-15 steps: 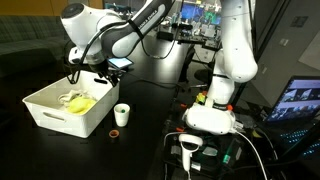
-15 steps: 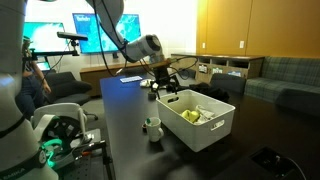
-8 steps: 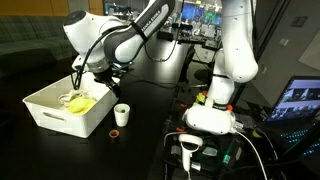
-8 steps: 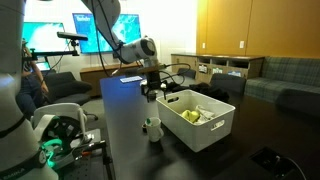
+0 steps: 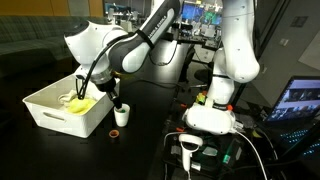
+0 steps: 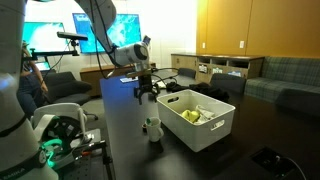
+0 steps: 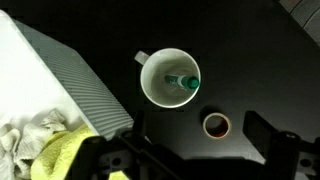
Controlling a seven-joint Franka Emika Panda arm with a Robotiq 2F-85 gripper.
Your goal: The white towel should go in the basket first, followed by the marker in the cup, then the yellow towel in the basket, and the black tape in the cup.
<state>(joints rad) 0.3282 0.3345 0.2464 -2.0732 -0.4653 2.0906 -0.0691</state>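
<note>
Now marker (image 7: 186, 82) in cup (image 7: 154, 88), towels (image 7: 60, 150) in basket (image 7: 72, 82).

In the wrist view, the basket (image 7: 85, 85) was cut off by the left edge and the yellow towel (image 7: 65, 152) by the bottom edge, where the jaws were only partly shown, dark and blurred. In both exterior views, the gripper (image 5: 109, 97) (image 6: 143, 92) was rendered too small for detail.

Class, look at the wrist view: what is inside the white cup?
A marker with a greenish end sits in the cup. Seen from above, its body shows at a slant. Nothing else shows inside.
</note>
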